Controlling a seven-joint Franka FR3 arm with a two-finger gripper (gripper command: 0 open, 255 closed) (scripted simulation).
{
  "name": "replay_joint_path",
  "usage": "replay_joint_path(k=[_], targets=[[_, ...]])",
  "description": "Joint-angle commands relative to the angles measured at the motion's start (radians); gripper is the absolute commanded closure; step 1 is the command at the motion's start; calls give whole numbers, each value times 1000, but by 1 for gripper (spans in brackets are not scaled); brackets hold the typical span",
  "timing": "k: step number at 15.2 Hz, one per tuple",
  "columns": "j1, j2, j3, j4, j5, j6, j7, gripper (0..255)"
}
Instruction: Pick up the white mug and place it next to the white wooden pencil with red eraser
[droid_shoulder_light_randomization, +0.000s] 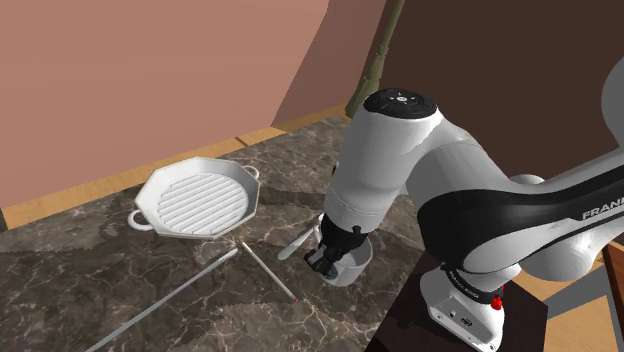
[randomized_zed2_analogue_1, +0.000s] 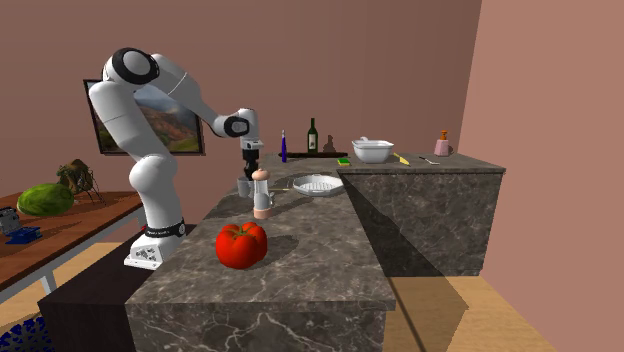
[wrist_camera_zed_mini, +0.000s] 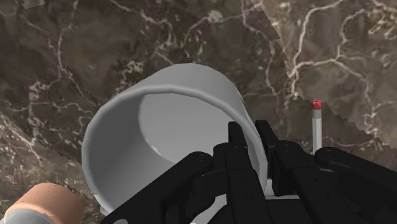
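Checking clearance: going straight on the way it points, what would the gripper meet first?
The white cylindrical mug: the black gripper clasps its wall, so going on would likely just press it onto the dark marble counter.

Pinkish-brown walls, dark marble counters, wooden floor

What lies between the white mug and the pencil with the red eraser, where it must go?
Nothing visible toward the eraser end: bare counter separates the mug from the pencil. A white utensil lies nearer the pencil's other end. The gripper clasps the mug's wall.
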Motion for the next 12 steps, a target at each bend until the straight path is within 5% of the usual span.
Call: replay_joint_path(k=[1,7,8,12], targets=[[-2,9,4,-8,-2,17,2,255],[-2,9,4,-8,-2,17,2,255],[-2,9,4,-7,-2,17,2,0],[-2,9,4,-7,-2,17,2,0]])
